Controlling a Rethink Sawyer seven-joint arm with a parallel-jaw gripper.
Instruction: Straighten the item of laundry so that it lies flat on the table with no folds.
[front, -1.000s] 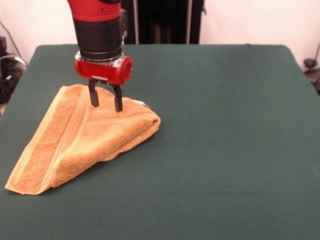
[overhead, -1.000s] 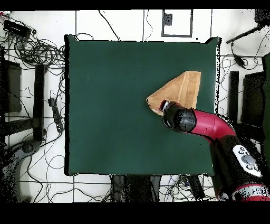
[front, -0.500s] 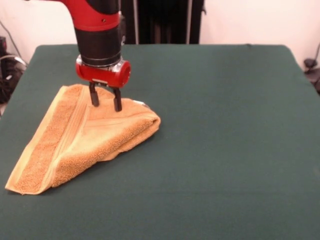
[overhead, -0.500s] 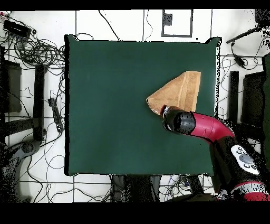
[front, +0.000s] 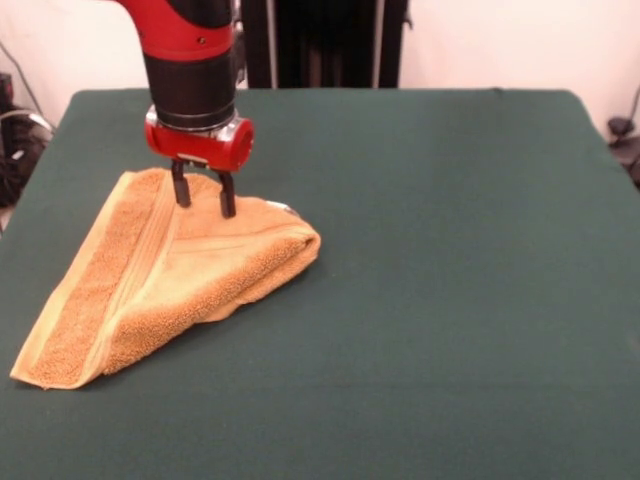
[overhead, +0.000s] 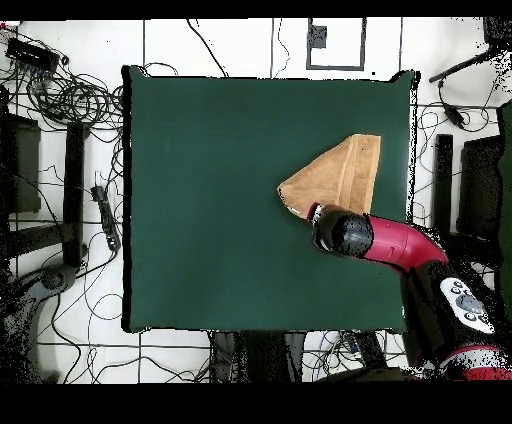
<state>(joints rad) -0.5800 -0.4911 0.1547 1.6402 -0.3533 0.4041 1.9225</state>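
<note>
The item of laundry (front: 170, 280) is a golden-orange towel folded into a rough triangle, lying at the left side of the green table (front: 450, 280) in the front view. A paler woven band runs along its left edge. In the overhead view the towel (overhead: 340, 175) lies near the table's right edge. My gripper (front: 200, 197) hangs open just over the towel's far folded edge, its two dark fingers (front: 181, 188) apart and empty. From overhead the red arm (overhead: 385, 240) covers the gripper and the towel's near corner.
Cables and equipment (overhead: 60, 100) lie on the floor around the table (overhead: 220, 200). A small white tag (front: 283, 208) peeks out at the towel's far right fold.
The gripper has shifted slightly left and toward the far side over the towel, staying open. The towel has not moved.
</note>
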